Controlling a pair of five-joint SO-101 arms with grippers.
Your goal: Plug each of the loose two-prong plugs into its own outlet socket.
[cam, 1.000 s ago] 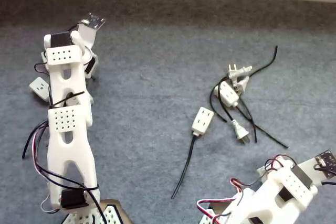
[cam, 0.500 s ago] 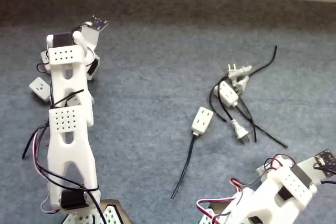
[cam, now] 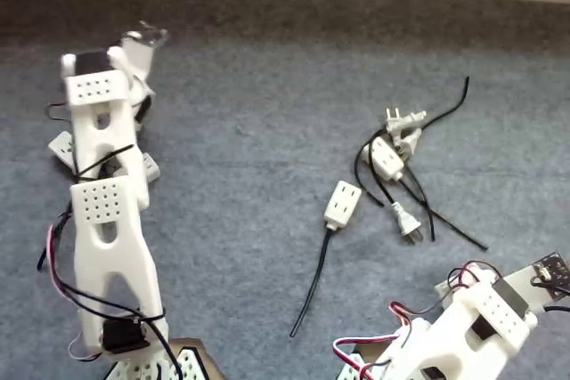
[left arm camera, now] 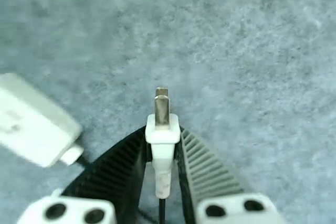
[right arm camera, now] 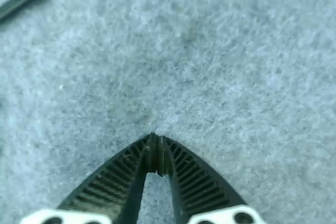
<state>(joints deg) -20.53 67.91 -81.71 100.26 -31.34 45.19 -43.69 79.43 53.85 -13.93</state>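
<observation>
Left gripper (left arm camera: 163,132) clamped on plug (left arm camera: 162,109) by its body, prongs pointing out ahead, presumably so it can be pushed straight in. Socket (cam: 62,146) lies upper left of high view, beside that arm. Right gripper (right arm camera: 155,153) pinched shut, empty, over carpet (right arm camera: 210,51). Second socket (cam: 344,203) at centre; spare plugs (cam: 397,141) tangled right of centre.

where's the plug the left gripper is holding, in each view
High view: hidden by the end of the left arm, in the upper left.
Left wrist view: the plug is at centre, prongs pointing away, clamped in the left gripper.
Right wrist view: not in it.
Shared landmark: the grey carpet that everything lies on.
</observation>
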